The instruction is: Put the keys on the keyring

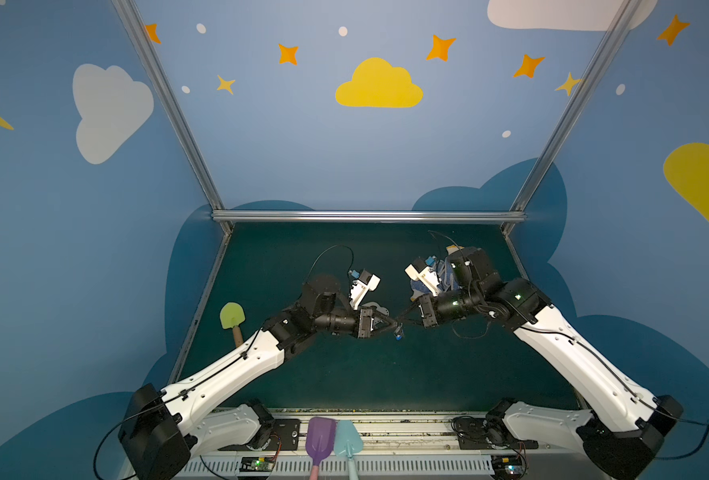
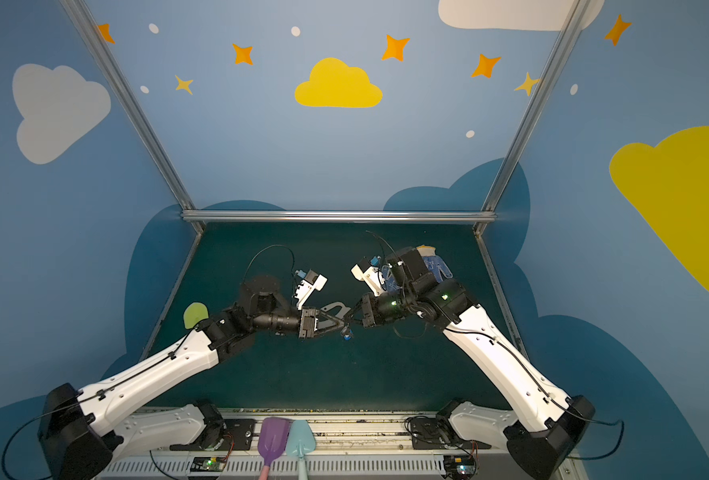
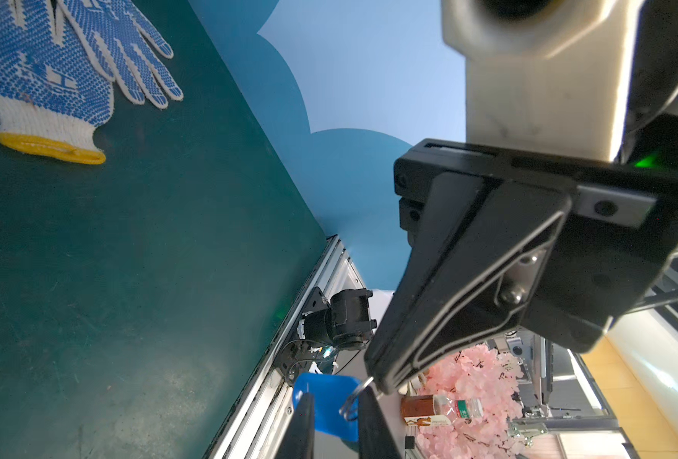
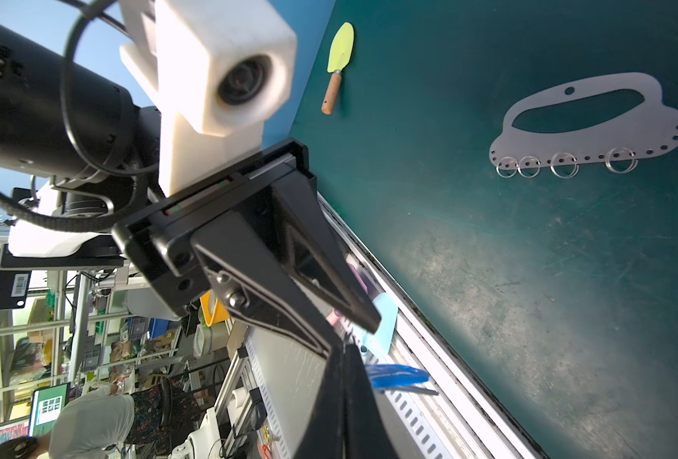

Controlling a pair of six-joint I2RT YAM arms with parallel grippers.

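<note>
Blue walls [image 1: 53, 249] painted with clouds and stars close in a dark green tabletop [image 1: 344, 374]. In both top views the left end effector [image 1: 388, 323] and the right end effector [image 1: 404, 321] meet nose to nose above the middle of it. The keys [image 1: 397, 334] dangle just beneath that meeting point, clear of the surface. The keyring [image 2: 336, 308] lies flat on the tabletop, half hidden behind the left end effector. A green trowel [image 1: 232, 318] lies off to the left, and a dotted glove [image 2: 438, 266] lies toward the back on the right.

From the left wrist, the right end effector's tip is closed on the small wire ring [image 3: 352, 399] of the keys, with the blue head [image 3: 325, 405] hanging beside it. The left end effector's own fingers [image 3: 303, 425] stand a little apart on either side of that bunch. Whether they pinch it I cannot tell.

From the right wrist, the keyring shows whole, with small rings [image 4: 563, 165] along its dotted edge, none carrying the keys.

It looks to me like a mid-air handover or regrip, early in the job. Next, the bunch wants a firm hold that leaves its wire ring free. Then it needs carrying down to the plate's edge for threading on.
</note>
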